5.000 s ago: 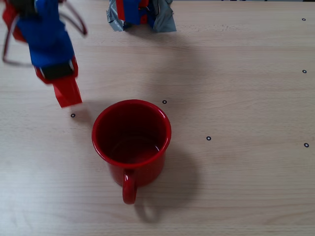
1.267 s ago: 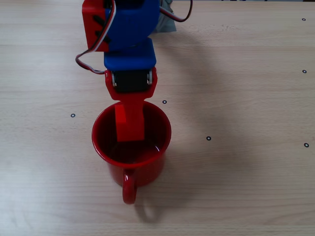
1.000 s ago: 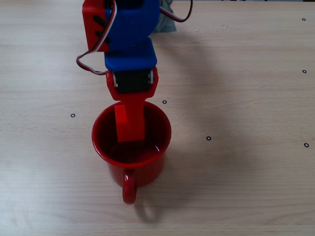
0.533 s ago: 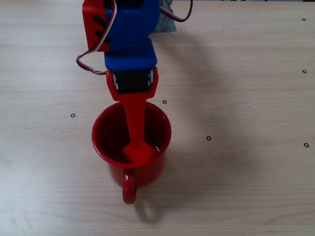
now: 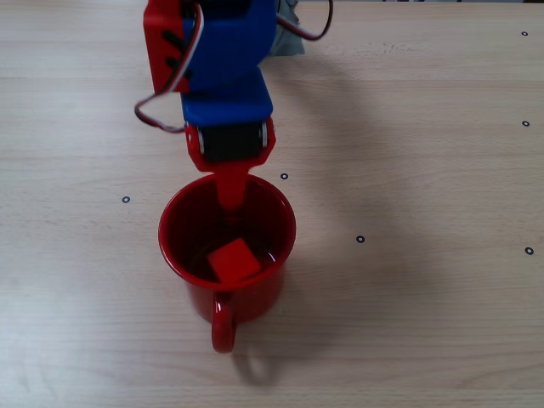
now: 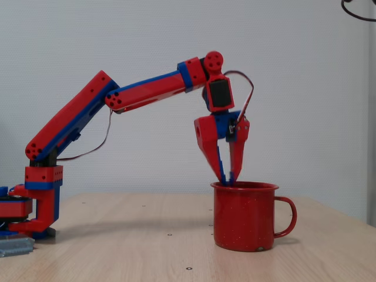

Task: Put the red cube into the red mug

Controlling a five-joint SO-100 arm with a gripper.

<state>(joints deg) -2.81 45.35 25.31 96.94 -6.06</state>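
The red cube (image 5: 235, 259) sits inside the red mug (image 5: 255, 297), down on its bottom, tilted a touch! The fingers (image 6: 230, 176) hang just over the rim, tips close together, released and holding nothing. Mug stands mid-counter (image 5: 425, 323), handle toward the near edge in the overhead fixed view.

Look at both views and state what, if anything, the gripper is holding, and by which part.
Nothing is held. The red cube lies free on the bottom of the red mug, below the gripper, whose tips sit at the mug's rim.
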